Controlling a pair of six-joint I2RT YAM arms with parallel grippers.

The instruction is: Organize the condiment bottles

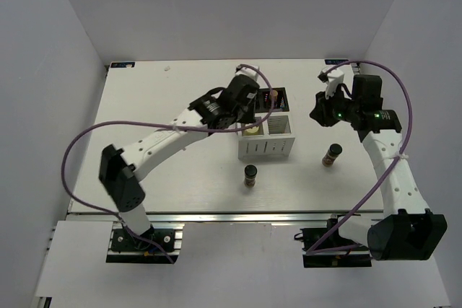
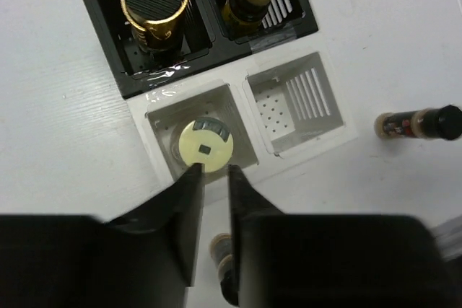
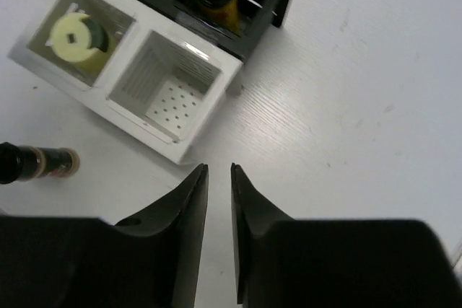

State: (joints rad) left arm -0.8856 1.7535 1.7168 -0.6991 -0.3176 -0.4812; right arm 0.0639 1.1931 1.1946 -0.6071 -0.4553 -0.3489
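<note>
The brown jar (image 1: 331, 156) stands upright on the table (image 1: 180, 178), well right of the box (image 1: 266, 142) whose one white compartment is free, and your right gripper (image 1: 323, 111), nearly closed and empty, hovers just behind it, nearer than the left.

White table (image 1: 180, 106) carries the four-compartment box (image 1: 267, 151) at centre, with two short brown jars at 6 o'clock (image 1: 250, 175) and 3 o'clock (image 1: 331, 155).
</note>
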